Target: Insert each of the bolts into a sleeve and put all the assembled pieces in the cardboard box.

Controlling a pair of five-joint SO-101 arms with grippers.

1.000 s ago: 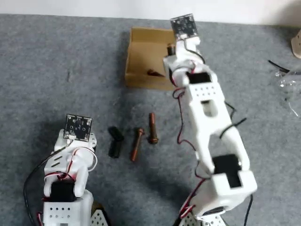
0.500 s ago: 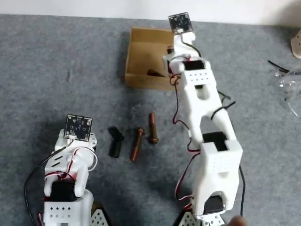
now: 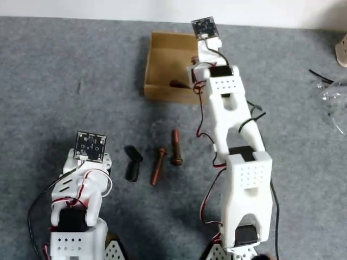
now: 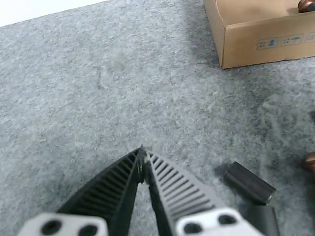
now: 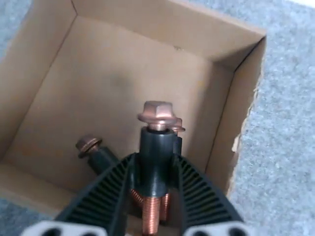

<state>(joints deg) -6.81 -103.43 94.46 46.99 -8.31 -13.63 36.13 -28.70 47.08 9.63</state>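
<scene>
My right gripper (image 5: 154, 164) is opening around an assembled piece (image 5: 156, 140), a copper bolt in a black sleeve, held upright over the open cardboard box (image 5: 123, 59). A second assembled piece (image 5: 93, 150) lies on the box floor, and another bolt head (image 5: 177, 129) peeks out behind the held one. In the high view the right gripper (image 3: 196, 59) is at the box's (image 3: 162, 54) right side. Two loose bolts (image 3: 158, 166) (image 3: 175, 147) and two black sleeves (image 3: 132, 162) lie mid-table. My left gripper (image 4: 143, 160) is shut and empty, above the carpet near a sleeve (image 4: 249, 183).
Grey carpet covers the table. Clear plastic pieces and a wire (image 3: 331, 89) lie at the far right edge. The left arm (image 3: 78, 189) stays at the near left, left of the sleeves.
The right arm has come down, carrying the assembled piece lower over the box. The left arm and the loose parts have not moved.
</scene>
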